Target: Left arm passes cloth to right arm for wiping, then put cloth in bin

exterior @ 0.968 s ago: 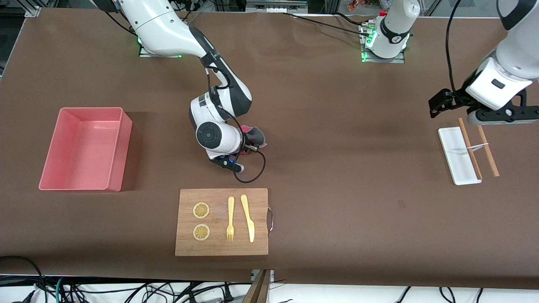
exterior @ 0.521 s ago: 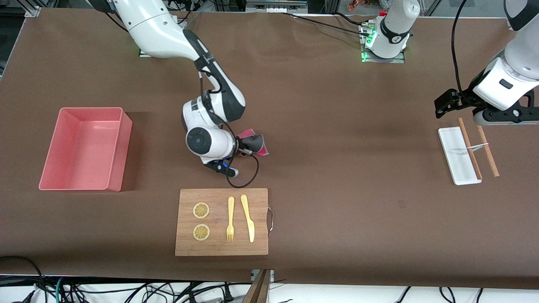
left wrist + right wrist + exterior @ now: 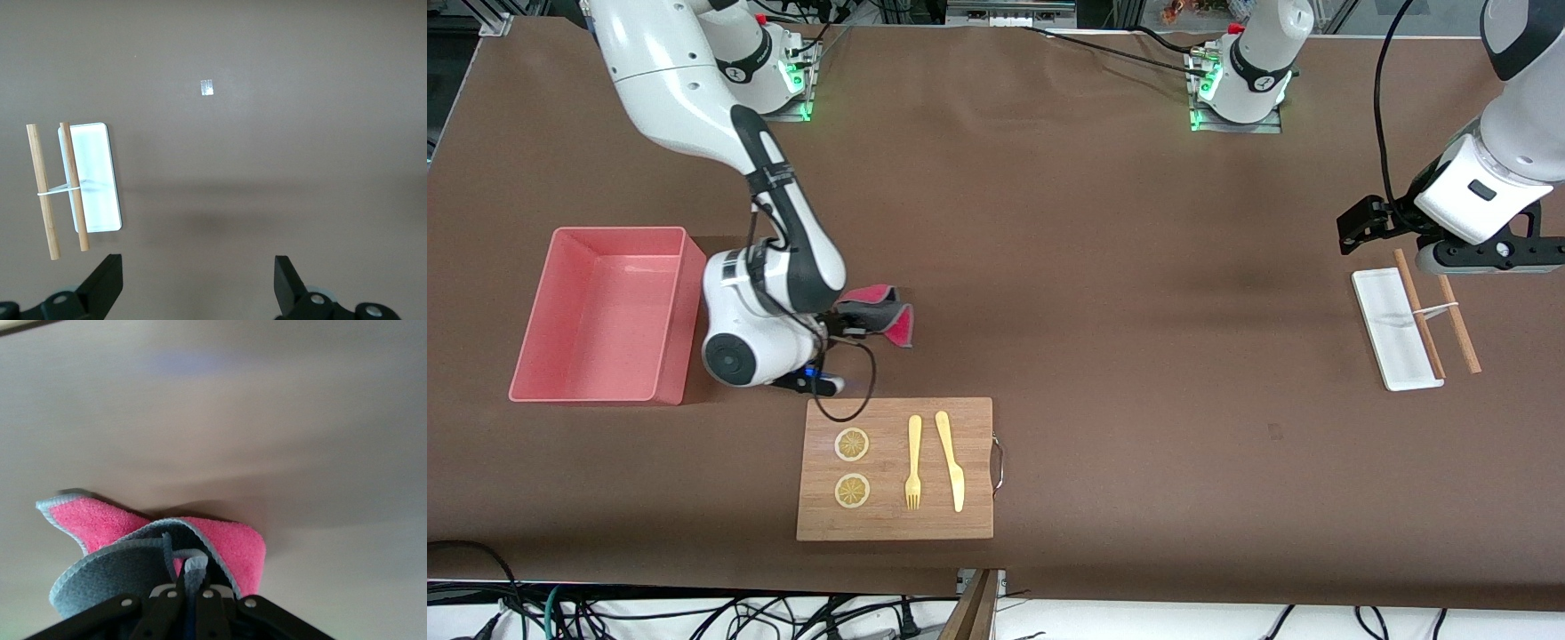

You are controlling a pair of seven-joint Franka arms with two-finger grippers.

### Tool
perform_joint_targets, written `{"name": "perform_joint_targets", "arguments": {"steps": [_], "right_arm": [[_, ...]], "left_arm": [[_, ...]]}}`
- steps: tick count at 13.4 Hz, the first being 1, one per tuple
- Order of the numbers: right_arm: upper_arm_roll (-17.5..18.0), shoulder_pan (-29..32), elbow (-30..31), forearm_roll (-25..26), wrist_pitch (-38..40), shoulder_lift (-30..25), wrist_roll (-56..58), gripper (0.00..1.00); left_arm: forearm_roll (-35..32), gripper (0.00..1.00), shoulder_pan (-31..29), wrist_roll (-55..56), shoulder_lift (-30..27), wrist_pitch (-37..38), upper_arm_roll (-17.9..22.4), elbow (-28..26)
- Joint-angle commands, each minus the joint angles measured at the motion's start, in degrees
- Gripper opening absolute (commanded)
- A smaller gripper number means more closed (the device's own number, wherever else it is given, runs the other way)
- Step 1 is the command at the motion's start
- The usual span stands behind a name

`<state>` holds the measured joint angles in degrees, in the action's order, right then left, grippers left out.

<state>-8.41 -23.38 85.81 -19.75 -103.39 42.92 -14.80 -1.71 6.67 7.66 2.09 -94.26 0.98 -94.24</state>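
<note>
Cloth (image 3: pixel 879 313), magenta-pink with a dark grey face folded outward, pinched between the closed fingers of the right gripper (image 3: pixel 852 322) and hanging in a crumpled fold over bare brown table (image 3: pixel 1103 293). Same pinch seen close in the right wrist view: cloth (image 3: pixel 160 547) bunched at the fingertips (image 3: pixel 190 587), pink lobes spreading to either side, grey face curling around them. From the cloth, bin (image 3: pixel 609 313) at about 9 o'clock in the front view, salmon-pink, toward the right arm's end of the table, with the right arm's wrist between cloth and bin. Cutting board (image 3: pixel 895 468) at about 6 o'clock, nearer the front camera, carrying two lemon slices (image 3: pixel 852 467), a yellow fork (image 3: pixel 913 461) and a yellow knife (image 3: pixel 951 460). Well apart at 3 o'clock, toward the left arm's end: left gripper (image 3: pixel 1356 224), waiting in the air high above a white tray (image 3: pixel 1392 331) with chopsticks (image 3: pixel 1436 311) beside it. Left gripper (image 3: pixel 197 283) spread wide with nothing between the fingers; tray (image 3: pixel 93 177) and chopsticks (image 3: pixel 57 190) below it.
</note>
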Motion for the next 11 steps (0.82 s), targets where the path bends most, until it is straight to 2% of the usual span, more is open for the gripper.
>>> {"name": "perform_joint_targets", "arguments": {"steps": [1,3,6,8,9,11], "right_arm": [[-4.6,-0.5,0.2,1.0,3.0,-0.8,8.6,0.00],[-8.5,-0.6,-0.1,1.7,5.0,-1.3,15.9,0.00],[-9.2,-1.1,-0.6,5.5,10.7,-7.0,16.1,0.00],[-10.8,-0.5,-0.7,5.9,17.2,-11.7,16.8,0.00],[-12.3,-0.5,-2.5,6.0,21.0,-13.8,16.9,0.00],[-15.7,-0.3,-9.1,8.2,31.4,-14.4,20.5,0.00]], "left_arm": [[2.6,1.00,-0.3,0.2,0.0,1.4,0.3,0.6],[2.6,1.00,-0.3,0.2,0.0,1.4,0.3,0.8],[1.8,1.00,-0.3,-0.1,0.2,1.1,0.3,1.1],[1.6,1.00,-0.3,-0.4,0.4,1.1,0.3,1.1],[1.6,1.00,-0.3,-0.4,0.5,1.0,0.3,1.2],[1.5,1.00,-0.3,-0.5,0.5,0.9,0.4,1.3]]}}
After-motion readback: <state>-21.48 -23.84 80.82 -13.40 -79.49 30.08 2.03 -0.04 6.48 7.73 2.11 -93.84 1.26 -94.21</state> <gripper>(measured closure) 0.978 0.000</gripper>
